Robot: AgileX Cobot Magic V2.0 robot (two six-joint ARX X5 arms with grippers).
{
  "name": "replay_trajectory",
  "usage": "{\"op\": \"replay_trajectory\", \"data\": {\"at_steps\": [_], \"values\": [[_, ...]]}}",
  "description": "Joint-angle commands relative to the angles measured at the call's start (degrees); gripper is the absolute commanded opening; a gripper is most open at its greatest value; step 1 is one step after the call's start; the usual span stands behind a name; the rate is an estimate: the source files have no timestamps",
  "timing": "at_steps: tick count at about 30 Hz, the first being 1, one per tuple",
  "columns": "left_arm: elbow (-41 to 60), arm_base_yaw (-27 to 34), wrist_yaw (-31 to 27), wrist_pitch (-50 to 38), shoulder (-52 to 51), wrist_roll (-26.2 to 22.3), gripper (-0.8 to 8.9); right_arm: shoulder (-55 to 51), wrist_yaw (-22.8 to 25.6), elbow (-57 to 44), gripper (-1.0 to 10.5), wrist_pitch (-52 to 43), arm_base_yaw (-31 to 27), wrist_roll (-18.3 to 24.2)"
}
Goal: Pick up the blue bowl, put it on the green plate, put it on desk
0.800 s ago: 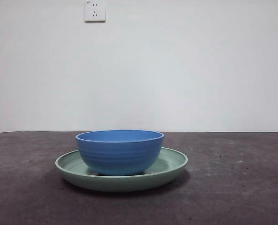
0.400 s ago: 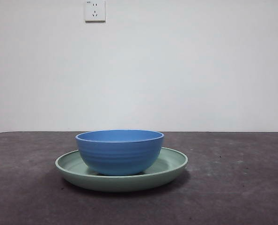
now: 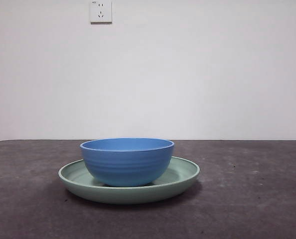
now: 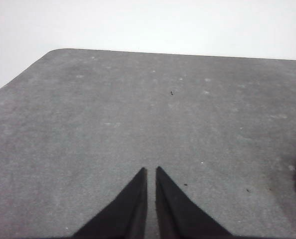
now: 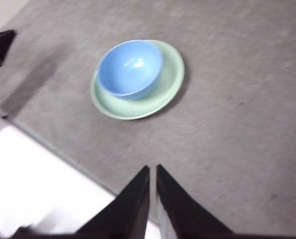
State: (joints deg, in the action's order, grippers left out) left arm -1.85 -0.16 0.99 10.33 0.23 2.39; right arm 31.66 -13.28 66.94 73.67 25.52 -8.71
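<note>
Both grippers have their jaws together and hold nothing. Well ahead of the right gripper [image 5: 153, 172], the blue bowl [image 3: 127, 160] sits upright in the green plate [image 3: 180, 175] on the desk [image 3: 252, 199]. Only bare desk lies beneath the left gripper [image 4: 151, 173].

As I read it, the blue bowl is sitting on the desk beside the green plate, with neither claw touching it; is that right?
Not quite: the blue bowl sits on the green plate, not beside it, as the front view shows. The rest holds: neither claw touches it. The right claw is well away from it, and the left claw is over bare desk.
</note>
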Motion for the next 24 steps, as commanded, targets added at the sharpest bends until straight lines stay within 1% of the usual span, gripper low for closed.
{"op": "replay_trajectory", "data": {"at_steps": [1, 3, 7, 11, 14, 19, 22, 24], "values": [[1.2, 0.1, -0.5, 0.4, 0.0, -0.6, 0.27, -1.9, -0.2, -2.1, 0.2, -3.7, -4.7, 7.4], [1.2, 0.1, -0.5, 0.5, 0.0, -0.6, 0.27, -4.8, 0.4, -6.9, 0.2, -9.2, -8.5, 9.3], [1.2, 0.1, -0.5, 0.4, 0.0, -0.6, 0.27, -12.8, 4.4, -21.6, 0.2, -26.7, -14.6, 12.7], [1.2, 0.1, -0.5, 0.4, 0.0, -0.6, 0.27, -20.9, 4.7, -36.7, 0.2, -43.8, -19.4, 12.6], [1.2, 0.1, -0.5, 0.4, 0.0, -0.6, 0.27, -25.3, 7.5, -46.1, 0.2, -53.5, -21.5, 12.7], [1.2, 0.1, -0.5, 0.4, 0.0, -0.6, 0.27, -29.4, 8.0, -57.6, 0.2, -63.5, -23.1, 12.2], [1.2, 0.1, -0.5, 0.4, 0.0, -0.6, 0.27, -29.7, 10.8, -62.0, 0.2, -67.9, -23.1, 12.1], [1.2, 0.1, -0.5, 0.4, 0.0, -0.6, 0.27, -29.7, 11.5, -63.8, 0.2, -69.0, -23.1, 12.2]]}}
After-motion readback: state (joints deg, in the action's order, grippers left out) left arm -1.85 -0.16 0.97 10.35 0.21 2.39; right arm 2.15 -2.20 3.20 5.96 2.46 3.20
